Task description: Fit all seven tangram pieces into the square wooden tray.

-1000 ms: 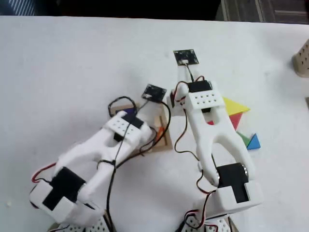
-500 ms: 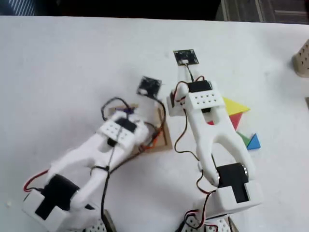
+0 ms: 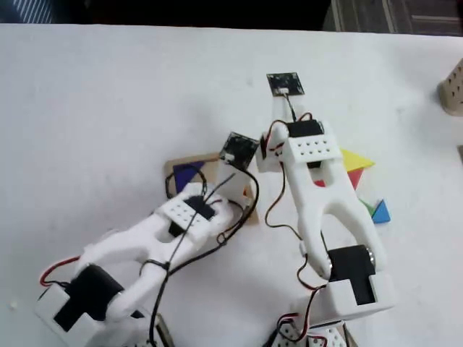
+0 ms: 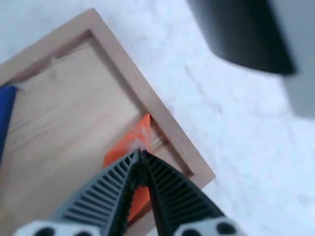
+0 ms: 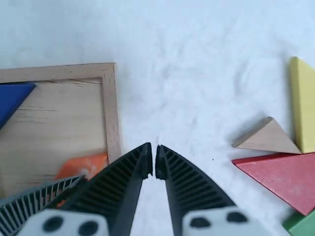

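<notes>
The square wooden tray (image 4: 147, 96) lies on the white table, partly under my left arm (image 3: 189, 211). An orange piece (image 4: 129, 143) lies in one tray corner. My left gripper (image 4: 139, 155) is shut, its tips down on that orange piece. A blue piece (image 3: 186, 173) lies in the tray's far left corner. My right gripper (image 5: 153, 158) is shut over bare table just outside the tray rim (image 5: 111, 105). Beside it lie a plain wooden triangle (image 5: 263, 138), a yellow piece (image 5: 303, 103), a red triangle (image 5: 275, 174) and a green piece (image 5: 301, 224).
A small blue triangle (image 3: 381, 212) lies beside the green piece (image 3: 367, 208) to the right of the right arm (image 3: 312, 181). A beige round holder with small holes stands at the high view's right edge. The table's far edge runs along the top of the high view.
My left arm has swung back toward the near right tray corner, uncovering the blue piece and the tray's far left corner. My right arm has shifted slightly right.
</notes>
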You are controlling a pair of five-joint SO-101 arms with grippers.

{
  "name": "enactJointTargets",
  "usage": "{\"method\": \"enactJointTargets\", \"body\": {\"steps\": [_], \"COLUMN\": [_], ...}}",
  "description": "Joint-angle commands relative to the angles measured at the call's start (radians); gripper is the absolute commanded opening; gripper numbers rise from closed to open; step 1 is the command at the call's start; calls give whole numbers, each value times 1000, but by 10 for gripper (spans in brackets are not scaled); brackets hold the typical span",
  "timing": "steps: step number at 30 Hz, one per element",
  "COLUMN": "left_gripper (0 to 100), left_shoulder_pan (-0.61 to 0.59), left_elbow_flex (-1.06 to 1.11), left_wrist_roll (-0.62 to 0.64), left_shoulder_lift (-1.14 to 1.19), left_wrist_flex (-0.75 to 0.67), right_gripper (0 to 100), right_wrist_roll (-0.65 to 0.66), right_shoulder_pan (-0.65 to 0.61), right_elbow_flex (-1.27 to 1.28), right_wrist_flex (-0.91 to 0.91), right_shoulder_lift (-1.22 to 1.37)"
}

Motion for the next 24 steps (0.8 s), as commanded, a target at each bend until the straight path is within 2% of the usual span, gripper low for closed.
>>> {"method": "enactJointTargets", "body": {"steps": [1,6,14,18,21,24], "left_gripper": [23,23,23,23,23,23], "left_shoulder_pan": [35,-4,-5,35,82,81], "left_elbow_flex": [14,26,26,-5,-12,-12], "left_wrist_roll": [-3,-87,-91,-69,11,37], "left_shoulder_lift": [-48,-54,-58,-59,-59,-50], "left_wrist_flex": [-18,18,28,-3,-60,-112], "right_gripper": [21,21,21,21,21,21], "right_wrist_roll": [8,8,8,8,6,6], "right_shoulder_pan": [-1,-1,-1,1,12,27], "right_elbow_flex": [-11,-9,-9,-12,-12,-12], "right_wrist_flex": [-12,-12,-12,-12,-12,-15], "right_shoulder_lift": [-56,-56,-56,-62,-62,-62]}}
